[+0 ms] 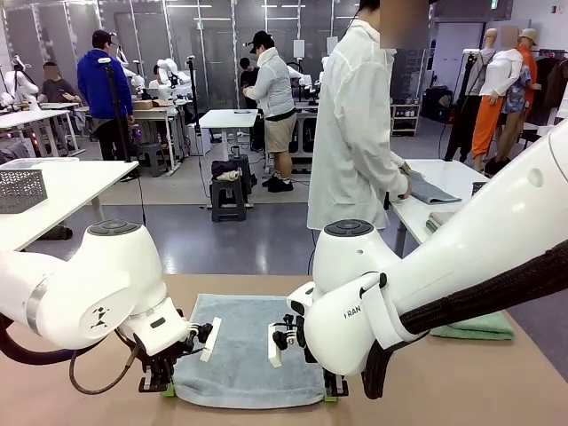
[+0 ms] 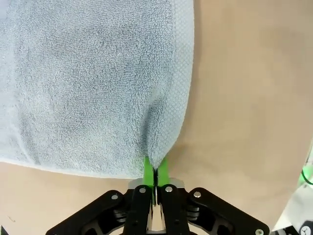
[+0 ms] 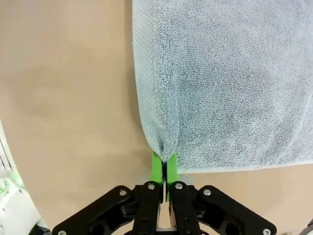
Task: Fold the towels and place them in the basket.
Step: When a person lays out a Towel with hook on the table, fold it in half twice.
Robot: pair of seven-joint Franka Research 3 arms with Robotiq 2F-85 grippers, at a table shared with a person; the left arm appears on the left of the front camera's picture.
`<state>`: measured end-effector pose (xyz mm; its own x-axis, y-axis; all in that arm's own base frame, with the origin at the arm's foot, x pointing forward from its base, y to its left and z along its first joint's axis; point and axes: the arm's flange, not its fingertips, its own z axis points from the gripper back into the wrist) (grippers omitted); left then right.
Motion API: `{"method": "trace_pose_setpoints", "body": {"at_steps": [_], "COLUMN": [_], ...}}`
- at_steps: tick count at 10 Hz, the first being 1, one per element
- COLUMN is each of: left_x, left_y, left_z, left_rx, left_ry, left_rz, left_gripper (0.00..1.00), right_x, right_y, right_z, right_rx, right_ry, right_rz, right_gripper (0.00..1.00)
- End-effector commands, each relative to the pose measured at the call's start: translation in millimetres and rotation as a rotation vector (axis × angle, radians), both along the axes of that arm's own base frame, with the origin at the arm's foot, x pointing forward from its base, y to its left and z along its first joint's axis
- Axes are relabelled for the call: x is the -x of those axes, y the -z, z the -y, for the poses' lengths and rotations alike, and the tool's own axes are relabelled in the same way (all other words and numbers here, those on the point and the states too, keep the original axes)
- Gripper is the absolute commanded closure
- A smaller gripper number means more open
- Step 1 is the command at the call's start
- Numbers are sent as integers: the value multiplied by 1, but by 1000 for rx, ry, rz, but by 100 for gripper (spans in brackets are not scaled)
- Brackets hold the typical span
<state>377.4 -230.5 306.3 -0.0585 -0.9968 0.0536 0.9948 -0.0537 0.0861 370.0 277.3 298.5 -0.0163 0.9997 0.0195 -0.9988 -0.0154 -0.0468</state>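
Jaws of the left gripper [image 2: 155, 170] and right gripper [image 3: 164, 165] are pinched fully together on the two near corners of the blue-grey towel [image 1: 244, 346], which lies flat on the bench [image 1: 497, 390]. Each grip takes only a thin tip of cloth. An uneven lift could pull a corner free and skew the fold.

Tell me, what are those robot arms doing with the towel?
They look ready to fold it. The pale blue-grey towel lies flat on the table. The left pincer is shut on one near corner and the right pincer on the other. A folded mint green towel lies off to the right. A person in a white coat stands beyond, handling a grey cloth on another table.
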Motion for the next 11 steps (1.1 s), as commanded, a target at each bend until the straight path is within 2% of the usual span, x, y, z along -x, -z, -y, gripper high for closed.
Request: {"method": "trace_pose_setpoints", "body": {"at_steps": [1, 3, 4, 6, 9, 11], "left_x": [0, 0, 0, -5, -22, -31], "left_y": [0, 0, 0, -26, -70, -82], "left_z": [0, 0, 0, 10, 16, 10], "left_rx": [-1, -1, 0, -19, -73, -76], "left_ry": [-1, -1, 0, -14, -60, -76], "left_rz": [-1, -1, 0, 51, 123, 147], "left_gripper": [100, 100, 96, 96, 96, 96], "right_x": [1, 1, 0, -4, -25, -36], "right_y": [1, 1, 1, -20, -61, -79], "right_z": [1, 1, 0, -1, -4, -6], "right_rx": [-4, -4, 0, 19, 55, 84], "right_ry": [9, 9, 1, -17, -5, -1], "right_rz": [-5, -5, -1, 23, 69, 104], "right_gripper": [100, 100, 96, 96, 96, 96]}}
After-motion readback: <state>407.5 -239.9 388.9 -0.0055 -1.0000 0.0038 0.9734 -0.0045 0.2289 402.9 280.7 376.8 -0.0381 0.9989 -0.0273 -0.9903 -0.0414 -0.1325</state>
